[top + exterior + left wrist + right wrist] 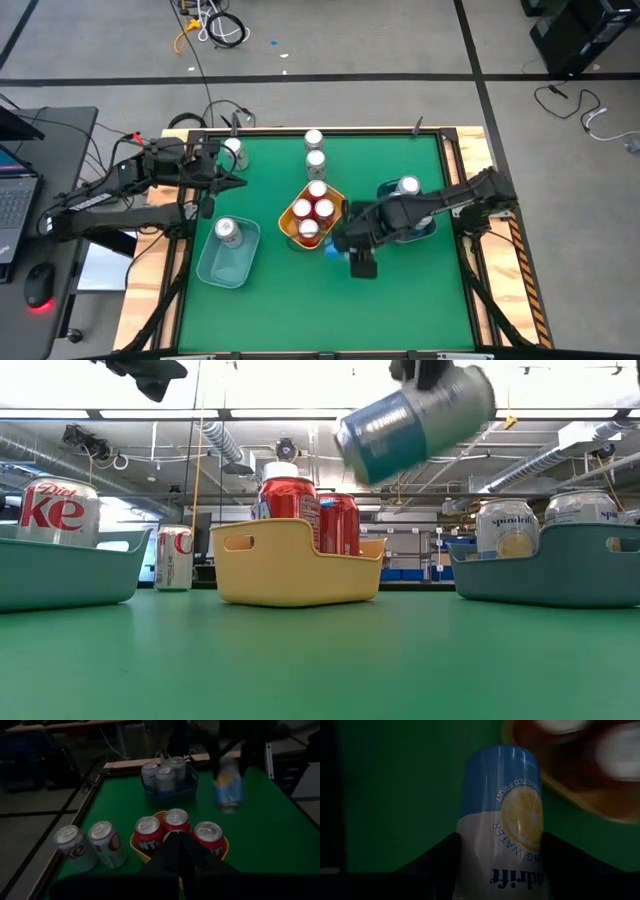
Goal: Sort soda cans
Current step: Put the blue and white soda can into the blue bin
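Note:
My right gripper [345, 243] is shut on a light blue and white soda can with a lemon picture [502, 810], held above the green table just near of the yellow bin [296, 226]. In the low view this can [415, 422] hangs tilted in the air. The yellow bin holds several red cans [175, 822]. The right-hand blue-grey bin [388, 190] holds silver cans [162, 775]. The left translucent bin [222, 268] holds one Diet Coke can [58, 510]. My left gripper [230, 182] waits shut, raised over the table's far left part. My right gripper pinches the can's side wall [470, 845] between its two fingers [445, 855], one on each side of the body. The can lies along the fingers and sticks out past their tips. It is lifted clear of the table and tilted.
Two silver Diet Coke cans [315, 150] stand on the table beyond the yellow bin, also seen as cans [90, 847] in the left wrist view. Another can [232, 150] stands at the far left corner beside the left arm. The near half of the table [330, 310] is bare green.

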Controlling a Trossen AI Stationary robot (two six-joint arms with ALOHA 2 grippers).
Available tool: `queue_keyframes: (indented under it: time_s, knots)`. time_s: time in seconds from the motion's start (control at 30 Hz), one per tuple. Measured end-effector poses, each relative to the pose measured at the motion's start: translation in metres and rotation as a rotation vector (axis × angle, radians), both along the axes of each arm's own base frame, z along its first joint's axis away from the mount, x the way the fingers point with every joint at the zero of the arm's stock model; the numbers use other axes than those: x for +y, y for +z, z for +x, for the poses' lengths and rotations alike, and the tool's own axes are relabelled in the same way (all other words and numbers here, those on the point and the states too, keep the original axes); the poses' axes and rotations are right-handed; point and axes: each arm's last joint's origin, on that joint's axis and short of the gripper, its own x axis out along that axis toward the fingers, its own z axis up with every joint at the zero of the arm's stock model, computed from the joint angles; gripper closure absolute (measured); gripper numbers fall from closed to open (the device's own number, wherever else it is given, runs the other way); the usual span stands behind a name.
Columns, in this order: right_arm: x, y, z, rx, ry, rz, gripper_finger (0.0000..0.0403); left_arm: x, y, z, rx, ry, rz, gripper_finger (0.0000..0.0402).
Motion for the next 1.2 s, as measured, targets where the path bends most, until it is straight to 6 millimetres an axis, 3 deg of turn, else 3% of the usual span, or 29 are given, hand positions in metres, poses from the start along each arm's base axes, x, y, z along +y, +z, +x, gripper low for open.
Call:
queue_keyframes:
  time_s: [0.17, 0.3, 0.5, 0.73, 0.9, 1.2]
  knots:
    - [0.007, -0.058, -0.014, -0.154, 0.065, 0.151, 0.0166, -0.002, 0.002, 0.001, -0.015, 0.003, 0.003, 0.0401]
    - [0.000, -0.104, -0.027, -0.222, 0.062, 0.176, 0.0166, -0.003, 0.002, 0.002, -0.020, 0.009, 0.010, 0.0401]
    - [-0.016, -0.143, -0.039, -0.282, -0.006, 0.145, 0.0166, -0.004, 0.002, 0.003, -0.014, 0.036, 0.025, 0.0401]
    - [-0.029, -0.160, -0.039, -0.403, -0.052, 0.132, 0.0160, -0.004, 0.001, 0.005, -0.005, 0.040, 0.025, 0.0401]
    - [-0.032, -0.162, -0.039, -0.429, -0.064, 0.126, 0.0123, -0.002, -0.001, 0.010, 0.012, 0.040, 0.021, 0.0401]
    - [-0.022, -0.117, -0.029, -0.398, -0.024, 0.105, 0.0043, 0.000, -0.004, 0.017, 0.034, 0.040, 0.018, 0.0401]
